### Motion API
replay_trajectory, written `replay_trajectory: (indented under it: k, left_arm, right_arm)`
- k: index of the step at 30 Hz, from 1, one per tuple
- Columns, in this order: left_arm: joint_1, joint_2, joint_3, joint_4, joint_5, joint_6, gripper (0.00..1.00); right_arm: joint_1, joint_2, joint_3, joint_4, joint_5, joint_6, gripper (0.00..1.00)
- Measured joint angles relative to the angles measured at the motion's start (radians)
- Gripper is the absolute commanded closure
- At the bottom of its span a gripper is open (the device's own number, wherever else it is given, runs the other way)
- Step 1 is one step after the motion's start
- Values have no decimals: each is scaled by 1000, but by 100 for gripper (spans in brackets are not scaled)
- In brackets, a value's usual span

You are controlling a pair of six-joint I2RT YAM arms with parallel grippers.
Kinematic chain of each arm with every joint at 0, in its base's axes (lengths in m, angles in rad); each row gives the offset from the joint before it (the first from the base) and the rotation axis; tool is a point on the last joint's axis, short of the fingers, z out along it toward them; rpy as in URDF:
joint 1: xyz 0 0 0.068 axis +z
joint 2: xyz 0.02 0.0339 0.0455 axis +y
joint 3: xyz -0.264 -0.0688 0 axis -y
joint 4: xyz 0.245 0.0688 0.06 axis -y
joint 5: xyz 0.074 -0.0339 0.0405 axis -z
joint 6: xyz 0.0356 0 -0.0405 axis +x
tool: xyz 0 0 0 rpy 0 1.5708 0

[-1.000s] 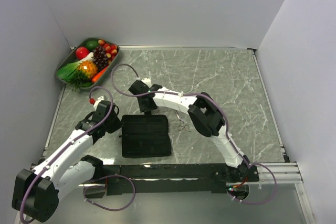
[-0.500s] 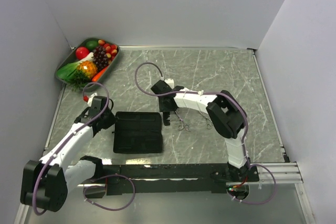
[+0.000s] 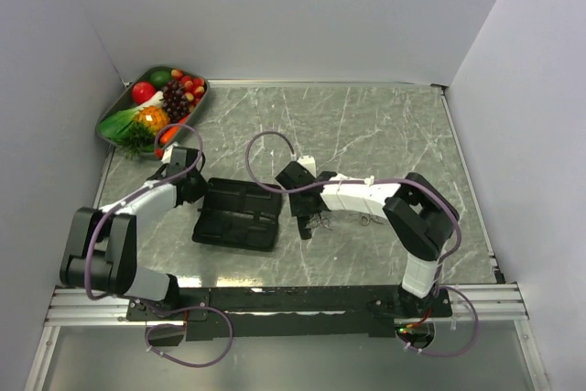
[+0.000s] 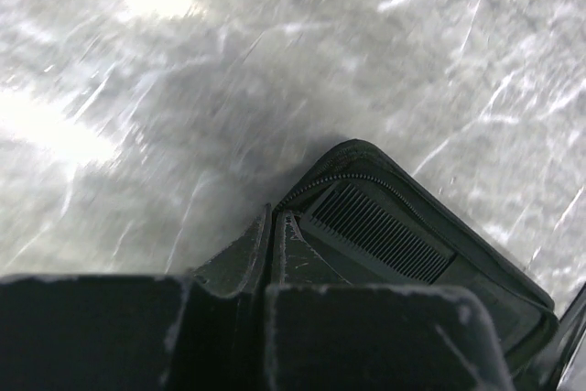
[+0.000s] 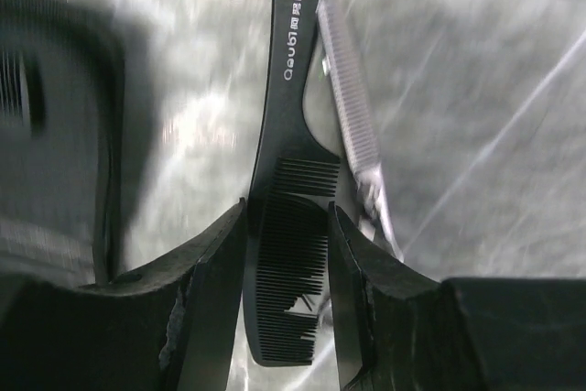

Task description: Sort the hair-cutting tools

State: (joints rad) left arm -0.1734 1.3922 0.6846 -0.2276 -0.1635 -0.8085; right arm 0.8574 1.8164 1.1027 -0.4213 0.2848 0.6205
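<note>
A black fabric pouch (image 3: 233, 215) lies open left of centre, tilted. At the pouch's left corner sits my left gripper (image 3: 189, 190), its fingers (image 4: 273, 226) pressed together on the zip rim there. To the right of the pouch my right gripper (image 3: 304, 212) is shut on a black comb (image 5: 288, 254), its two fingers against the comb's sides. A silver scissor blade (image 5: 352, 116) lies just beside that comb. Two small silver scissors (image 3: 320, 220) (image 3: 368, 219) rest on the marble under the right arm.
A metal tray of toy fruit and vegetables (image 3: 151, 103) stands at the back left corner. Grey walls close in the marble table (image 3: 403, 135) on three sides. A purple cable loops above each arm.
The left gripper has moved back, and the pouch followed it, sliding back and left and tilting. The right gripper swung right and toward the front with the comb, to beside the scissors.
</note>
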Motion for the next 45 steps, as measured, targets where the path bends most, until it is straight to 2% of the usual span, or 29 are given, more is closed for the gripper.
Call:
replay_trajectory:
  k: [8, 16, 24, 32, 34, 40, 41, 43, 45]
  left_arm:
    - [0, 106, 22, 87, -15, -33, 99]
    - [2, 124, -4, 175, -18, -137, 99]
    - [-14, 115, -47, 251, -26, -246, 99]
    - [-77, 73, -56, 219, -34, -285, 96]
    - [-81, 53, -56, 195, -38, -285, 94]
    - [-84, -31, -42, 128, -37, -267, 72]
    - [-84, -50, -35, 116, -36, -259, 62]
    - [-84, -89, -23, 98, -31, -237, 51]
    - [-84, -133, -12, 80, -16, -210, 33]
  right_arm:
    - [106, -101, -116, -4, -47, 3, 62]
    - [275, -164, -174, -46, -85, 39, 62]
    - [358, -272, -267, -119, -189, 90, 62]
    - [409, -375, -324, -263, -227, 118, 41]
    - [410, -399, -323, -293, -222, 119, 40]
    - [412, -523, -315, -375, -214, 132, 36]
    - [412, -539, -315, -383, -216, 137, 36]
    - [415, -566, -315, -393, -223, 155, 36]
    - [425, -575, -315, -394, -229, 178, 36]
